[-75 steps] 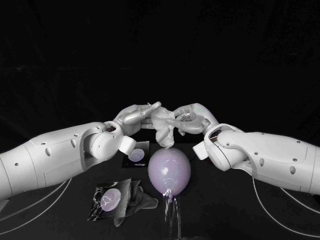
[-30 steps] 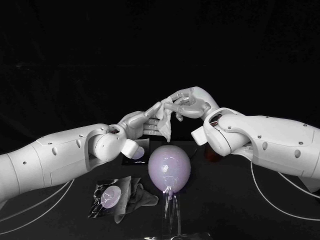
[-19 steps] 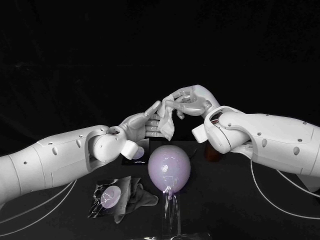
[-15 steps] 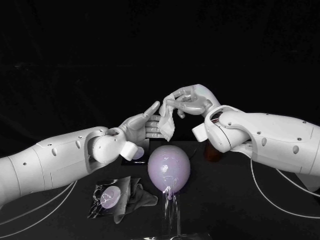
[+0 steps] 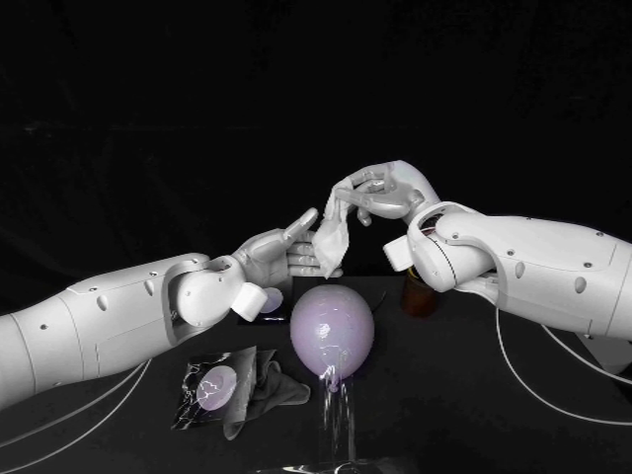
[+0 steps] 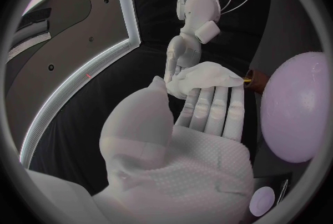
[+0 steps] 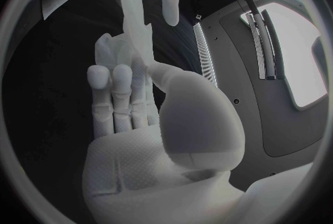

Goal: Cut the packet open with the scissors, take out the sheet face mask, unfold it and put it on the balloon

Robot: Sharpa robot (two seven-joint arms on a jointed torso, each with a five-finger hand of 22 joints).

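Nearest the robot, on the black table (image 5: 473,415), the cut packet (image 5: 228,393) lies crumpled and gaping at about seven o'clock from the balloon (image 5: 331,331). The pale lilac balloon stands upright at the middle of the table, bare, with nothing draped on it yet. A small brown object (image 5: 418,294), too dim to identify, sits just behind it at about two o'clock.

Above the balloon, at eleven o'clock, the left hand (image 5: 290,254) is held flat, with its fingers straight and thumb raised. The lower end of the sheet face mask (image 5: 331,235) rests against its fingertips. I cannot tell whether the thumb actually pinches the sheet or only stands beside it.

Farther back and higher, at one o'clock from the balloon, the right hand (image 5: 379,193) pinches the top of the mask between thumb and fingertip.

A couple of seconds ago both hands were bunched together around a wadded mask, low over the balloon. Since then the right hand has climbed up and away while the left has flattened, so the mask now hangs as a long narrow strip between them. That suggests the unfolding has begun along its length, but the sheet looks folded across its width and not yet ready to lay on.
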